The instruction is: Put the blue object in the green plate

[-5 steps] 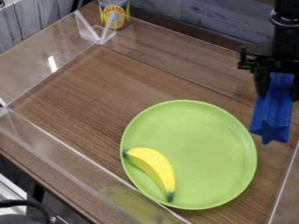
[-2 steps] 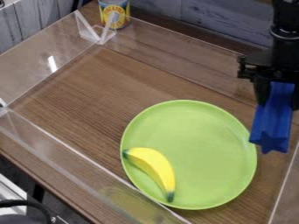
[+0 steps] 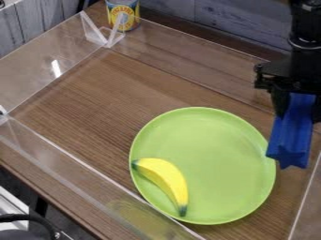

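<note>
The blue object [image 3: 295, 133], a long narrow block, hangs nearly upright from my gripper [image 3: 299, 96], which is shut on its top end at the right edge of the view. Its lower end sits over the right rim of the green plate [image 3: 220, 155]. The plate is large, round and lime-green, lying on the wooden table in the lower middle. A yellow banana [image 3: 164, 180] lies in the plate's lower left part.
Clear plastic walls [image 3: 51, 66] fence the wooden table on the left and front. A small yellow-and-blue can [image 3: 122, 13] stands at the top, beyond the wall. The black arm [image 3: 306, 37] rises along the right edge.
The gripper and the blue object have shifted slightly down and left, so the block's lower end now overlaps the plate's right rim. Plate and banana have not moved.
</note>
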`<state>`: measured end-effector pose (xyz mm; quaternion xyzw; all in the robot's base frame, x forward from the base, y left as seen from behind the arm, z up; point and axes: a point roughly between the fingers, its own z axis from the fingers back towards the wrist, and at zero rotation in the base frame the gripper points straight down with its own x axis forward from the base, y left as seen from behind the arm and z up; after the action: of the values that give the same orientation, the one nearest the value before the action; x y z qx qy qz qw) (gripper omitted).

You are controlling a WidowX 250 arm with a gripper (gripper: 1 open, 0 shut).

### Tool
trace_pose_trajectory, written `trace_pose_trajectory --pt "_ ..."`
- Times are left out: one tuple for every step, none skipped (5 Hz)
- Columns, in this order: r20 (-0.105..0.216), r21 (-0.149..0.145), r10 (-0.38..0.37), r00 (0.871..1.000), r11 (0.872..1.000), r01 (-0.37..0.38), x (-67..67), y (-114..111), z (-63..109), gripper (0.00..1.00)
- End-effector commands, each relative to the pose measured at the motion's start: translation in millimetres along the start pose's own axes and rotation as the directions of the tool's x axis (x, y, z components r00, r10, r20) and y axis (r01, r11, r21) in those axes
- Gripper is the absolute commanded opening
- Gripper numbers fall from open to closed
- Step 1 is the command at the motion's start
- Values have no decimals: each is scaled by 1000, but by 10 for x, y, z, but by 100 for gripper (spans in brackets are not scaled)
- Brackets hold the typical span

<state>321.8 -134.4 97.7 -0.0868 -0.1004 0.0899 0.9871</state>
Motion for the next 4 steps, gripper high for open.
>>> trace_pose_trajectory --pt "65 -35 -20 998 999 23 -85 -46 305 0" --pt "55 -21 -31 998 999 33 -246 1 327 0" --pt "51 -17 -39 998 999 40 -416 31 267 0" --pt "52 -20 -36 998 999 37 -506 53 139 0"
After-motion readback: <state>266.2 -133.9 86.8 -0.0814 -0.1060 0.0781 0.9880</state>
